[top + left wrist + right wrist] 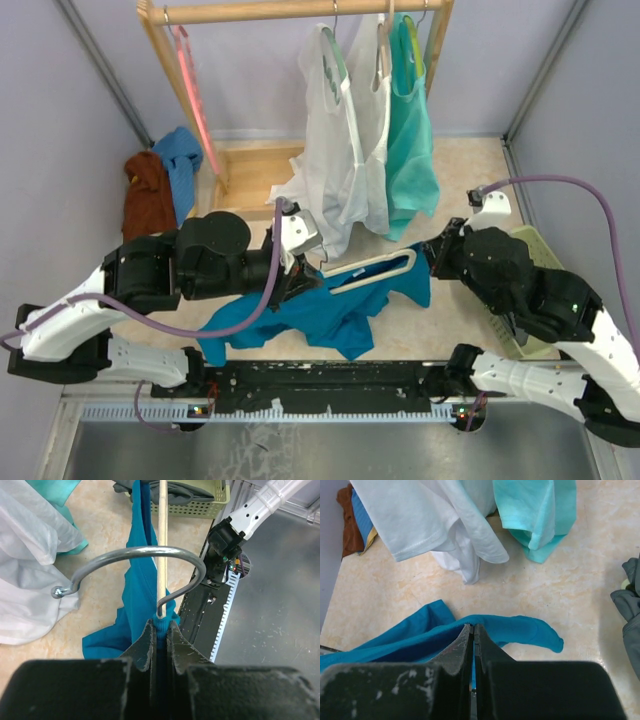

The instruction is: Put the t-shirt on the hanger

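Left jaws pinched on t-shirt, right jaws likewise

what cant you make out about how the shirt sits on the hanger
Top view: black left arm covers the collar of the deep teal-blue t-shirt.
Left wrist view: thin pale cream hanger cut off by top edge.
Right wrist view: jaws hide whether the hanger is pinched too.

Soft matt teal cloth on the t-shirt, hanger smooth pale cream, faint sheen, its wire hook gleaming polished metal, behind the hanger a rack of pale bare wood, white tops there thin matt fabric, tabletop beneath the hanger marbled, slightly glossy
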You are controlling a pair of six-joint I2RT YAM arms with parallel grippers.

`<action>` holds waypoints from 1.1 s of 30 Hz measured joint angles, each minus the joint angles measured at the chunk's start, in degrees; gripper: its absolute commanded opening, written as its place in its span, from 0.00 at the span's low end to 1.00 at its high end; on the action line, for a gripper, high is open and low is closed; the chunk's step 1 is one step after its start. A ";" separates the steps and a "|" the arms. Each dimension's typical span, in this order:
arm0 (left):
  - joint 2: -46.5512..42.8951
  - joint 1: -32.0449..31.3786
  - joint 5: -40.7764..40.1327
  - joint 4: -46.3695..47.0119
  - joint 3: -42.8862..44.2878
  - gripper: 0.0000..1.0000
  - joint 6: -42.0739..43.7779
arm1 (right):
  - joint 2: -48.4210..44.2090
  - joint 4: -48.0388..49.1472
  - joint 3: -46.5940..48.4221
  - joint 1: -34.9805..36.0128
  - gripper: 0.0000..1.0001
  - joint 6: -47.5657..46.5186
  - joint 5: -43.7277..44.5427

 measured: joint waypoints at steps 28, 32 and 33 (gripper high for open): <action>1.46 0.00 -4.87 0.94 -0.66 0.00 0.98 | 11.72 -5.42 20.70 -0.24 0.00 -8.66 -4.55; 1.57 0.00 -5.05 1.49 -0.31 0.00 1.29 | 14.73 -6.51 26.38 -0.24 0.00 -10.86 -5.25; 1.92 0.00 -5.42 1.31 0.55 0.00 1.53 | 15.47 -6.80 27.85 -0.24 0.00 -11.50 -5.64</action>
